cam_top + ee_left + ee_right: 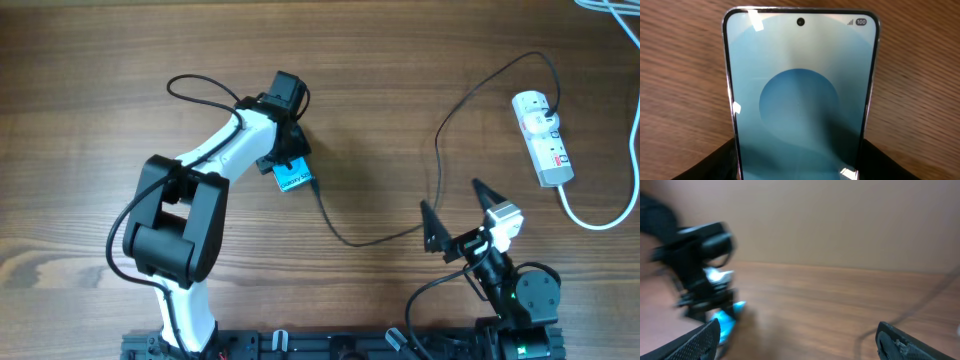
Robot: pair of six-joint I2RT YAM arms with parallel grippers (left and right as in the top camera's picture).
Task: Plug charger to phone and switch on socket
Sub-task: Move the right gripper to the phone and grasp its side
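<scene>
The socket (543,140) lies beyond the spread, empty right pincer (457,208), off to its right, long side running front-to-back. The left pincer (285,165), pinching the phone (293,181), is way farther off.

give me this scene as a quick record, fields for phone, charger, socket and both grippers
phone: gripped between the left fingers, screen lit, battery icon reads 100
charger: black cable runs over the table from the socket's side to the phone's edge; plugged in or not, cannot tell
socket: white strip on the right side, apart from both arms; switch state too small to tell
left gripper: shut on the phone
right gripper: open, empty, close to the cable
</scene>
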